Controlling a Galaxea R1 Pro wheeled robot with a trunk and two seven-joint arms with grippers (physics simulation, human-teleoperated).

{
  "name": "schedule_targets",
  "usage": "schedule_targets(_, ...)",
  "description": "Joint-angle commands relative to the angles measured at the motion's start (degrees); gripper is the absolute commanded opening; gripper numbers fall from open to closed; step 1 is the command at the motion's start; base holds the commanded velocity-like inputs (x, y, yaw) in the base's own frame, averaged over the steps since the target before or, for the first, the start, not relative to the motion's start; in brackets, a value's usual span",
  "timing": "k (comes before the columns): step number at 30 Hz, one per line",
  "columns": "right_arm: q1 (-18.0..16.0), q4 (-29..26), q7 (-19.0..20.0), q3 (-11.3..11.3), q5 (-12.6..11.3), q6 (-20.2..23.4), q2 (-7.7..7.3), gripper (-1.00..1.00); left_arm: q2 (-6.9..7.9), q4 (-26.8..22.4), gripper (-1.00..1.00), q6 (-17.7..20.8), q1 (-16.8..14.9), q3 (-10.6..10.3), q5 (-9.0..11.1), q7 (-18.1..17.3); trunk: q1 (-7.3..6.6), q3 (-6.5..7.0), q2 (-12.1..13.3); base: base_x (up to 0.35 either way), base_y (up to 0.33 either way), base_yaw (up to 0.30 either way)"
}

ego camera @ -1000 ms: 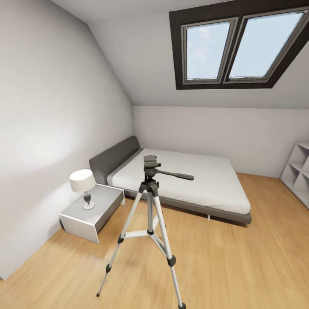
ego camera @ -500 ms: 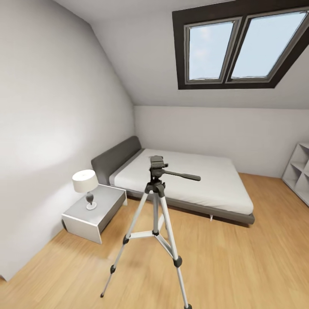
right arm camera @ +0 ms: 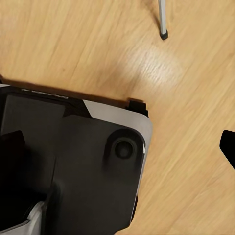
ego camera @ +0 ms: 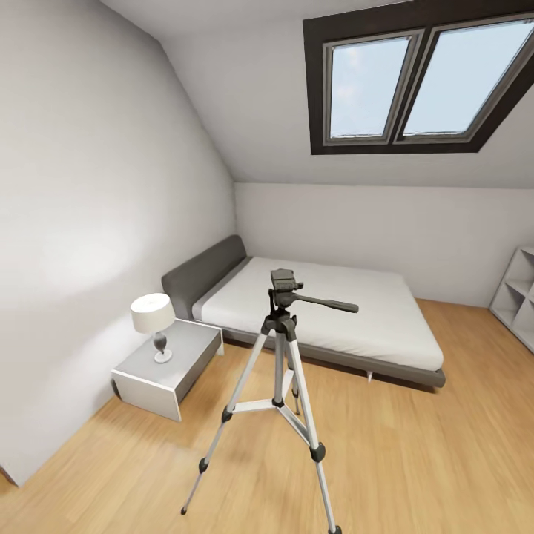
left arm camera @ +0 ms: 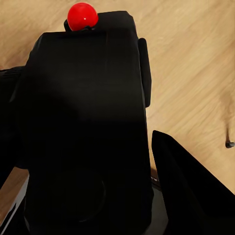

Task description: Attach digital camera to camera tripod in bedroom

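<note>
Three silver legs carry the camera tripod (ego camera: 280, 371), which we find standing upright on the light wood floor (ego camera: 415, 460) of the bedroom, in the middle foreground of the head view. Its black head (ego camera: 284, 285) sits level at the top, with the long handle (ego camera: 326, 302) reaching out toward the right of that view. Nothing is mounted on the head.

Behind the tripod we note a white bed (ego camera: 326, 311) with a grey frame, set against the far wall. A low grey nightstand (ego camera: 169, 365) stands just beside the bed on its left, and a small lamp (ego camera: 154, 317) with a white shade rests on that surface. A dark-framed skylight (ego camera: 415, 74) is set in the sloped ceiling above. Part of a white shelf unit (ego camera: 519, 293) shows at the right edge.

In the left wrist view we record the digital camera (left arm camera: 85, 132), a chunky black body with a red dot (left arm camera: 82, 15) at its top, sitting close against the lens over the wood floor. One dark finger (left arm camera: 191, 191) of the left tool lies right beside the body; the camera appears held there, though we cannot make out the grip itself.

In the right wrist view, part of the robot's dark base (right arm camera: 68, 166) lies over the floor, and one tripod foot (right arm camera: 163, 30) rests on the boards beyond it. We cannot tell how the right tool stands.
</note>
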Motion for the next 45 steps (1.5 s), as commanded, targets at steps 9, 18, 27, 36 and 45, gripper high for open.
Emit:
schedule_targets(9,-0.06,0.06,0.21,-0.46,0.5,0.61,0.02,1.0,0.01,0.03,-1.0,-0.07,-0.02,-0.46,0.39,0.0,0.03,-0.07,-0.08,0.0,0.003,0.0)
schedule_targets(18,-0.06,0.06,0.11,-0.45,0.52,0.19,0.05,1.0,0.07,0.08,-1.0,-0.07,-0.02,-0.53,0.39,0.08,0.03,-0.07,-0.08,0.0,0.0,0.0)
schedule_targets(27,-0.06,-0.5,0.2,-0.12,1.23,-0.19,0.35,1.0,0.11,0.05,-1.0,-0.14,-0.02,-0.72,0.39,0.08,0.03,-0.07,-0.08,0.0,0.0,0.0)
schedule_targets(36,-0.07,-9.43,3.57,-0.56,0.63,1.1,-2.01,1.0,0.66,-0.02,-1.0,-0.02,-0.02,-0.62,0.66,0.22,0.03,-0.07,-0.08,0.0,0.0,0.0)
schedule_targets(45,0.04,-45.48,8.29,-0.78,-4.85,23.08,-3.29,1.0,2.46,-3.61,-1.0,0.35,-0.02,-0.39,1.09,0.41,0.03,-0.07,-0.08,0.0,0.0,0.0)
